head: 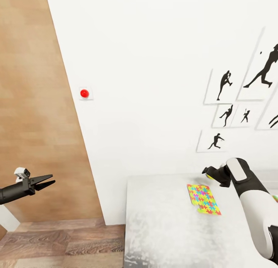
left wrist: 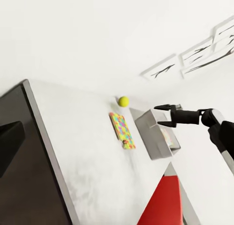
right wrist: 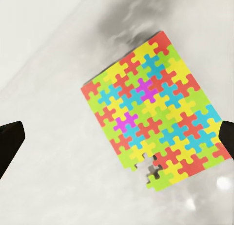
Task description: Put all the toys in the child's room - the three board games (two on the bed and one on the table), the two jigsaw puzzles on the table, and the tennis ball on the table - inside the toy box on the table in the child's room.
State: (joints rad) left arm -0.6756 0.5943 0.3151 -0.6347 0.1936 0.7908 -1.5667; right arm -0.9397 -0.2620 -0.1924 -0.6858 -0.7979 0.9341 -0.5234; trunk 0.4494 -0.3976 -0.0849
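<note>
Jigsaw puzzle (head: 203, 199): flat on bench (head: 162, 229). Right gripper (left wrist: 164, 115) above puzzle, jaws apart. Left gripper (head: 45, 182) beside bench, jaws apart.

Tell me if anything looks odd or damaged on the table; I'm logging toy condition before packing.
One thing: the jigsaw puzzle lying flat on the table has a gap at one edge where pieces seem missing. It also lies askew to the table's edges. The tennis ball looks fine.

You get bright, even light; the pale grey table top (head: 162, 221) looks mottled, perhaps glare, with soft shadow above the multicoloured jigsaw rectangle (right wrist: 153, 110).
</note>
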